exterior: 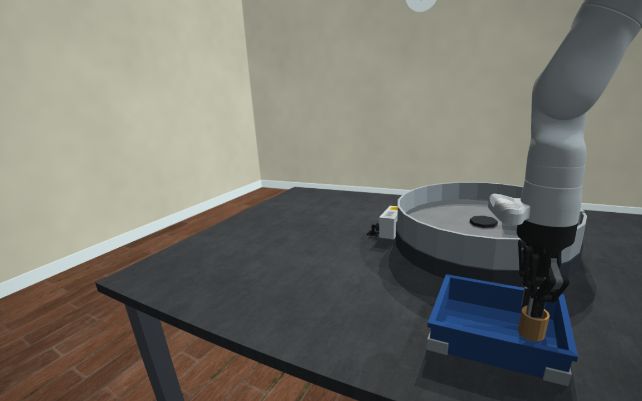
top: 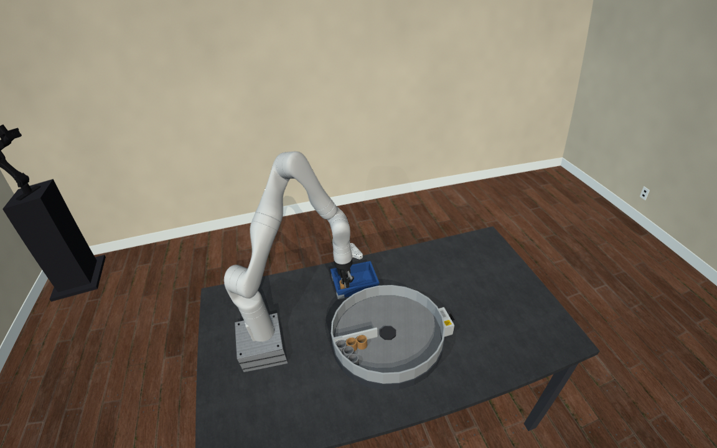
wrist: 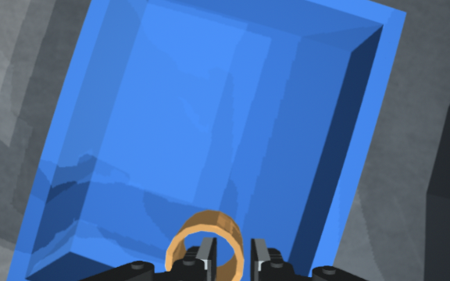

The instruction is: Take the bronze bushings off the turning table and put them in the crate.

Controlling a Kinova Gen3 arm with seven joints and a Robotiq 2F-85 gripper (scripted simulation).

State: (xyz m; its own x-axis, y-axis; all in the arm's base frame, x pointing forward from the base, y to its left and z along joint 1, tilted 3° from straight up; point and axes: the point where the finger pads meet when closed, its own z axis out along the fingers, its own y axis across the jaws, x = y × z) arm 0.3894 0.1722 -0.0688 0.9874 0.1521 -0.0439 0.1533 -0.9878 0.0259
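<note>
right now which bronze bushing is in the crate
The bronze bushing at the gripper, in the crate; the other two sit on the turning table.

No readable text, yellow label (top: 447,322) on the turntable's side box (top: 445,321) too small to read

Dark grey table (top: 489,289) on a wood plank floor (top: 656,312). Directly on the table top: robot base block (top: 259,348) near the left edge, round turning table (top: 400,374) with a grey walled rim about mid-table, a small white box (top: 446,322) touching its rim on the right side, and the blue crate (exterior: 468,335) just beside the rim on the wall side. Crate sits on pale corner feet, apart from the base block.
</note>
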